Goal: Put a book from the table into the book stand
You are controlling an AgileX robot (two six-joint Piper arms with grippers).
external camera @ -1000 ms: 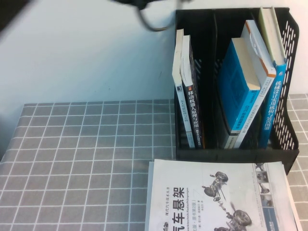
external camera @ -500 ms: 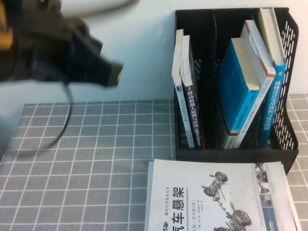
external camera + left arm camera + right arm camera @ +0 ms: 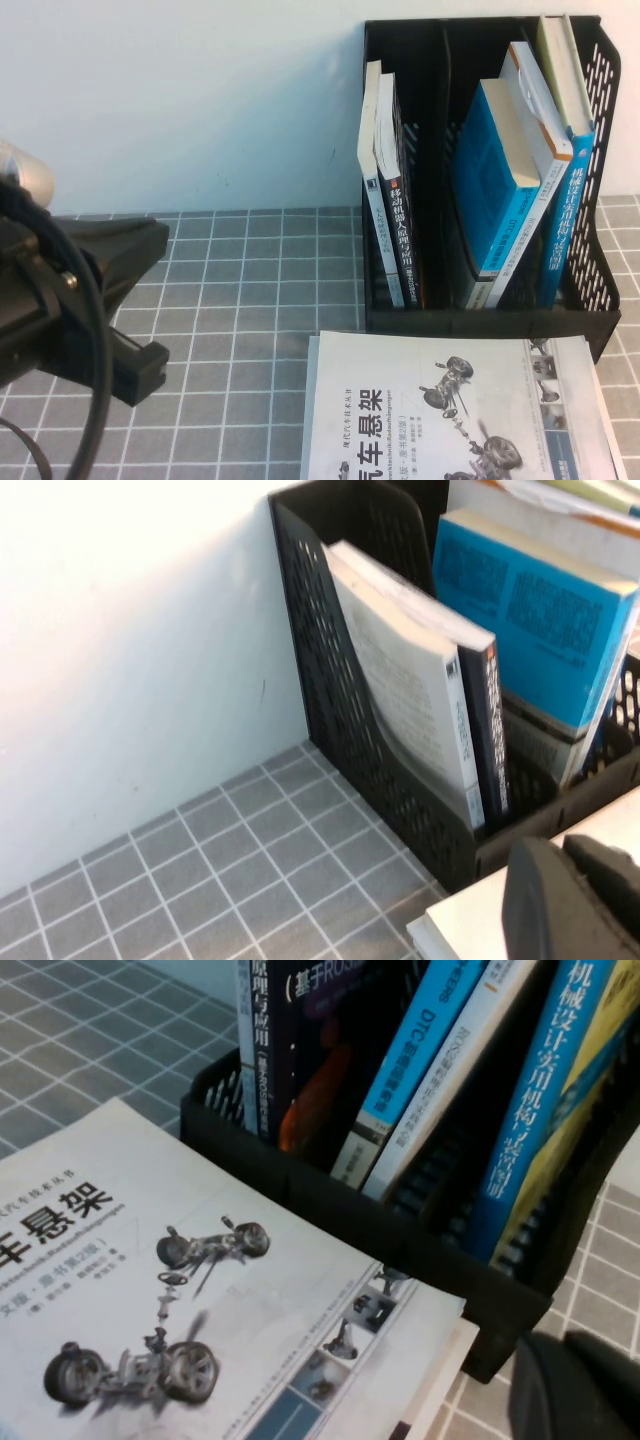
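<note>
The book stand (image 3: 400, 318) stands at the table's back right. The blue and grey DTC book (image 3: 495, 190) leans inside its right compartment; it also shows in the left wrist view (image 3: 530, 610) and its spine shows in the right wrist view (image 3: 415, 1050). My left arm (image 3: 60, 300) fills the lower left of the high view. My left gripper (image 3: 578, 905) is shut and empty, high above the cloth to the left of the white chassis book (image 3: 470, 920). My right gripper (image 3: 590, 1390) is shut and empty above the cloth by the stand's front right corner (image 3: 500, 1310); it is outside the high view.
The white chassis book (image 3: 450, 410) lies flat on the grey grid cloth (image 3: 250, 290) just in front of the stand. Two thin books (image 3: 385, 190) stand in the left compartment. A blue-spined book (image 3: 565, 200) leans at the far right. A white wall is behind.
My left arm has swung through the high view, from the upper left down to the lower left. The books and the stand have not moved.
</note>
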